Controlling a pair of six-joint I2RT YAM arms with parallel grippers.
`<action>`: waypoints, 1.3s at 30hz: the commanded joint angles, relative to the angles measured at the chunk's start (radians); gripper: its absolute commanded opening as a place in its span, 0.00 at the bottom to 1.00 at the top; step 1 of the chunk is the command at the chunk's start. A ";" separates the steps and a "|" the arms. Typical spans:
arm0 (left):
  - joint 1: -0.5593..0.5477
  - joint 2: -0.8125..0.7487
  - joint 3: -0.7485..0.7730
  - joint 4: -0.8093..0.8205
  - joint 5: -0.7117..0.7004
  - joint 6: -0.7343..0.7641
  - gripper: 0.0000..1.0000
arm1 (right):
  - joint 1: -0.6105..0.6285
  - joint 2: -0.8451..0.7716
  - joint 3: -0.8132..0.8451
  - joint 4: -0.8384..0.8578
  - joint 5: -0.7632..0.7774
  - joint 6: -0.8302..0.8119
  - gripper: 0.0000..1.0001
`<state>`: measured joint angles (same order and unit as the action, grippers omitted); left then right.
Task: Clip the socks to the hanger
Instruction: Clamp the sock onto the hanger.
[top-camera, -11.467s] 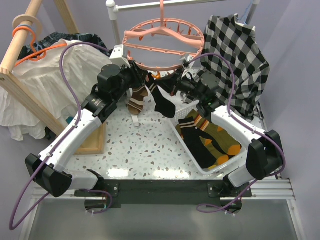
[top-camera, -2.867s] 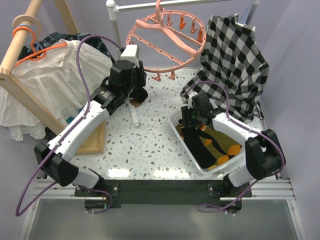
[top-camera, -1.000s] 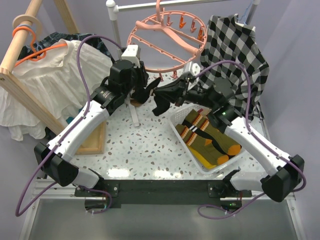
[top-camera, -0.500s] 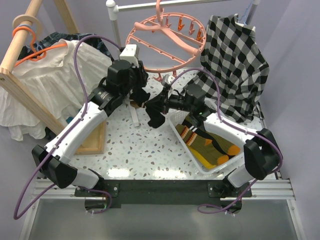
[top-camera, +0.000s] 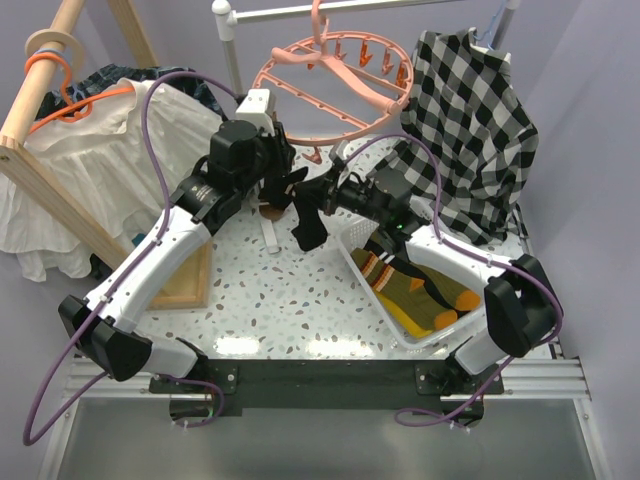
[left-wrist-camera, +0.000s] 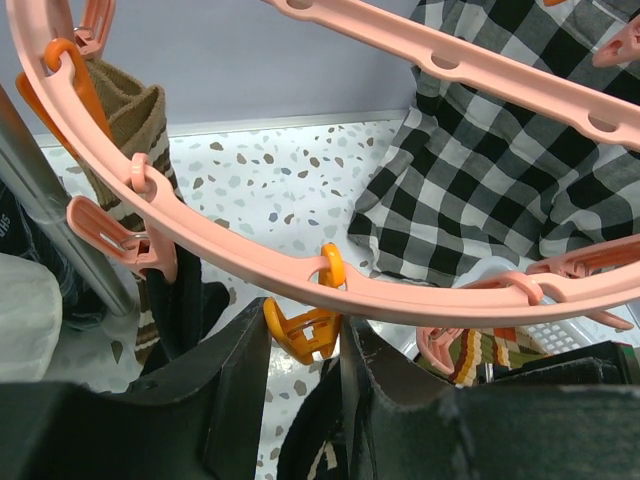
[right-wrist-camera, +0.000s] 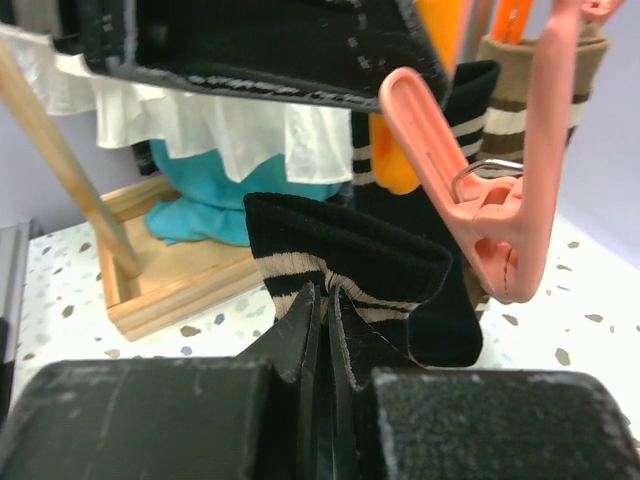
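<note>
The salmon-pink ring hanger (top-camera: 335, 92) hangs tilted at the back, and its rim (left-wrist-camera: 480, 300) crosses the left wrist view. My left gripper (left-wrist-camera: 306, 330) is shut on an orange clip (left-wrist-camera: 300, 342) dangling from that rim. A brown striped sock (left-wrist-camera: 125, 110) hangs from a clip on the left. My right gripper (right-wrist-camera: 325, 292) is shut on the cuff of a black sock with cream stripes (right-wrist-camera: 390, 260), holding it up just under the left gripper, beside a pink clip (right-wrist-camera: 480, 230). The black sock (top-camera: 308, 228) droops between both grippers. Olive socks with orange toes (top-camera: 425, 285) lie in the white basket (top-camera: 375, 297).
A black-and-white checked shirt (top-camera: 470, 110) hangs at the back right, close behind the right arm. A white blouse on an orange coat hanger (top-camera: 90, 150) and a wooden frame (top-camera: 45, 170) fill the left. A wooden tray (top-camera: 190, 285) lies under the left arm.
My right gripper has carried the black sock leftward and closer under the left gripper. The left gripper has stayed on the orange clip.
</note>
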<state>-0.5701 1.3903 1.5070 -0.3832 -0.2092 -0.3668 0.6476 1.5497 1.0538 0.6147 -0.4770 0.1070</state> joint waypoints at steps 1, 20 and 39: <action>0.004 -0.014 -0.002 0.023 0.025 -0.011 0.00 | -0.006 0.007 0.009 0.088 0.069 -0.023 0.00; 0.013 0.003 0.009 0.021 0.045 -0.001 0.00 | -0.028 0.018 0.015 0.108 0.107 -0.021 0.00; 0.018 0.021 0.016 0.010 0.039 0.014 0.00 | -0.051 -0.010 0.009 0.118 0.100 -0.017 0.00</action>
<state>-0.5610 1.4101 1.5070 -0.3832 -0.1776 -0.3653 0.6044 1.5692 1.0538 0.6537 -0.4007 0.1017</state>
